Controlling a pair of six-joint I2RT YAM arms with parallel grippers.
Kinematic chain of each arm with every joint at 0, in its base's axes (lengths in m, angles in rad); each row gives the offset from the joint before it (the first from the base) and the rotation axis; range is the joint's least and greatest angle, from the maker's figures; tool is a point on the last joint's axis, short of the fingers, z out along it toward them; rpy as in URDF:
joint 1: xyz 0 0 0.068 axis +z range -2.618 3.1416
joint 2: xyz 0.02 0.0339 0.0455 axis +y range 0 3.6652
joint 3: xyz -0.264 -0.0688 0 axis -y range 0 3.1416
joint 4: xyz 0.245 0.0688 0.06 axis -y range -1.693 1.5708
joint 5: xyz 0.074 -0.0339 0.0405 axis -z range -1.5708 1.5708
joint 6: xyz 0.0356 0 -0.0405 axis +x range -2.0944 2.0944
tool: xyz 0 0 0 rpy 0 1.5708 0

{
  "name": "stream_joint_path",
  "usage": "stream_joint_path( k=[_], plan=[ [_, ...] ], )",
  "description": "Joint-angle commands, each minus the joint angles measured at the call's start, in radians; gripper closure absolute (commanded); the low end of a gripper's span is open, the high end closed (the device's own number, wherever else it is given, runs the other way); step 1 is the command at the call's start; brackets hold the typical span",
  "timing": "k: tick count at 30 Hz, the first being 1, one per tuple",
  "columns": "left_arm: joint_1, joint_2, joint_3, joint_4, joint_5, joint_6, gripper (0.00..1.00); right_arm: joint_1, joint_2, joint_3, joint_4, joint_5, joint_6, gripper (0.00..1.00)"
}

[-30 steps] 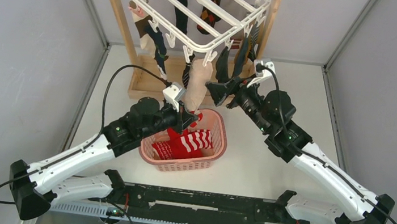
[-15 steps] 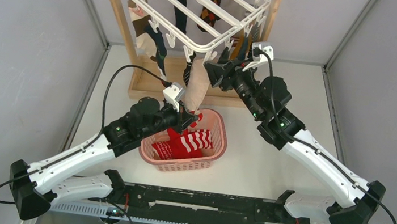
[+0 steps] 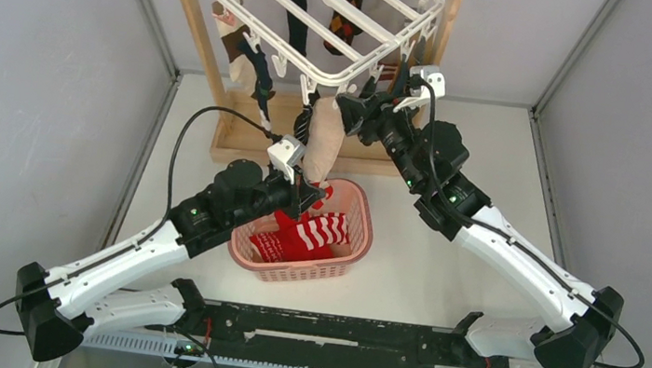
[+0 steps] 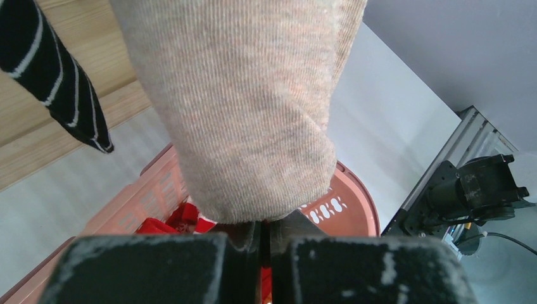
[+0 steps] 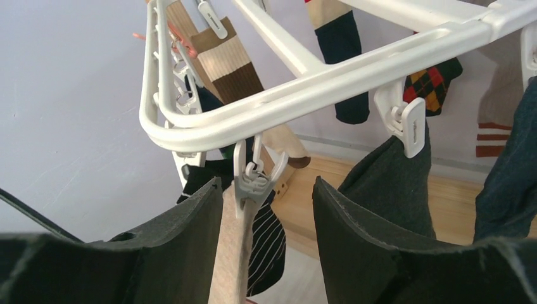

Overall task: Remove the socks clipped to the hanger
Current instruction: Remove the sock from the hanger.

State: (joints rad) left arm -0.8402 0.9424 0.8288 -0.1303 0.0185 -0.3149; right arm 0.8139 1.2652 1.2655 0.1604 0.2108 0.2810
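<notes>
Lifted right gripper (image 5: 266, 190) toward 11 o'clock since a second ago; now straddling, jaws apart, the clip (image 5: 252, 183) pinning the beige sock (image 3: 325, 139) to the hanger (image 5: 380, 57) at 12 o'clock. Pinching that sock's toe tight in left gripper (image 4: 265, 231), over pink basket (image 3: 363, 235).

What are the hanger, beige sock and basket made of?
hanger: glossy white moulded plastic, going by its sheen and smooth edges. beige sock: matte, fine-ribbed knit fabric. basket: pink plastic, probably, with a slotted wall.
</notes>
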Motion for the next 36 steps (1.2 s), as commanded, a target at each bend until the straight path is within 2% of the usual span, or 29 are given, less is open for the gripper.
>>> stream_joint_path(
  k=[1, 27, 36],
  plan=[
    [-0.004, -0.007, 0.069, 0.02, 0.002, -0.002, 1.0, -0.003, 0.016, 0.047, 0.067, 0.025, -0.023, 0.39],
    [-0.004, -0.007, 0.06, 0.028, 0.013, -0.004, 1.0, -0.014, 0.049, 0.056, 0.156, 0.07, 0.015, 0.47],
    [-0.003, -0.007, 0.064, 0.021, 0.015, -0.003, 1.0, -0.017, 0.055, 0.061, 0.156, 0.052, 0.022, 0.69]
  ],
)
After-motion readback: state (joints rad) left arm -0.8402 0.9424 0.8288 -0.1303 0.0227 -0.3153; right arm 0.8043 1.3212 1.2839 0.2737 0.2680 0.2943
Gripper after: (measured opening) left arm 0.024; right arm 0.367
